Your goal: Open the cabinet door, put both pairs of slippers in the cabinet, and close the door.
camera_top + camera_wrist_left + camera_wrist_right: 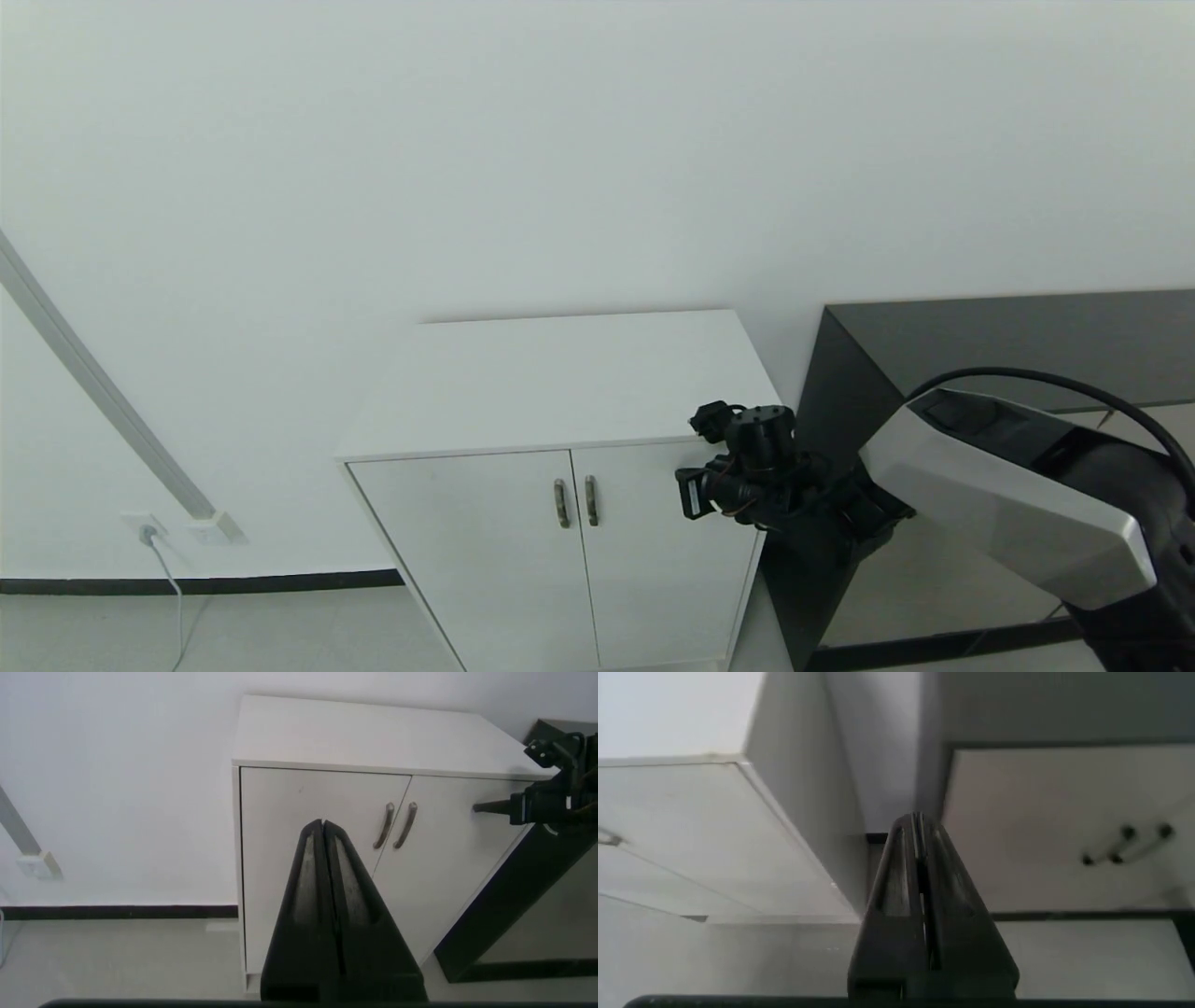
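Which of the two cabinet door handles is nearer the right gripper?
The right door's handle; it sits between the other handle and the right gripper, which is in front of that same door.

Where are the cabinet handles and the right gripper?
Left handle (560, 503): head view, middle of the bar.
Right handle (591, 500): head view, middle of the bar.
Right gripper (920, 826): right wrist view, between its shut fingertips.

White cabinet (560, 383), black table (1008, 336)
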`<state>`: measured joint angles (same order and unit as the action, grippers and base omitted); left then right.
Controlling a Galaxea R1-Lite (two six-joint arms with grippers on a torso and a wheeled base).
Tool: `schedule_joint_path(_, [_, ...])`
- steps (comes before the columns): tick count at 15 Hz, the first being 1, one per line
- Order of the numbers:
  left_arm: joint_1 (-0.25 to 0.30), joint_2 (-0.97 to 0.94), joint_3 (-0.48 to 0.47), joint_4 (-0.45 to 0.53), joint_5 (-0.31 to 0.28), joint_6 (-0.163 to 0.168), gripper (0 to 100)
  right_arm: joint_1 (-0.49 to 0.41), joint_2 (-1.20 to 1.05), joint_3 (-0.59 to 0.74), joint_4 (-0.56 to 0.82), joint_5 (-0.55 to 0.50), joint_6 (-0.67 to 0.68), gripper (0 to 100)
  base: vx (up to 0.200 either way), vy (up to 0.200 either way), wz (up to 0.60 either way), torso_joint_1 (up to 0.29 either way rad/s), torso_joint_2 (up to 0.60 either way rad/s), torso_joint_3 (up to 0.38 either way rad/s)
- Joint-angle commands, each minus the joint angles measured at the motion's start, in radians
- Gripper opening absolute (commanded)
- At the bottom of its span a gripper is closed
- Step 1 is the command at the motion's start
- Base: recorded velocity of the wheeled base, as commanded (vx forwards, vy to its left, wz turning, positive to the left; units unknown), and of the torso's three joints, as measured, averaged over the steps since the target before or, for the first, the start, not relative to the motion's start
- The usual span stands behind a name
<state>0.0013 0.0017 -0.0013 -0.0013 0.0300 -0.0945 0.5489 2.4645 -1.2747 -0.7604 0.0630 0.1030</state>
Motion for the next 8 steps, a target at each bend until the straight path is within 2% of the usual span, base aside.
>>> schedule_joint_path(1, [0.000,0.001,0.000,0.000,0.001,-0.001,0,0.005,-0.012,0.018,-0.007,0.000,0.000,0,0.000,0.000,0.00,0.000,0.00,0.000])
schedule_joint_path(4, [0.000,0.001,0.000,0.000,0.001,-0.001,0,0.019,-0.061,0.084,-0.016,0.000,0.000,0,0.000,0.000,0.00,0.000,0.00,0.000])
schedule_joint_path(8, [0.000,0.001,0.000,0.000,0.001,0.001,0,0.031,-0.252,0.357,-0.163,-0.002,-0.023,0,0.000,0.000,0.00,0.000,0.00,0.000])
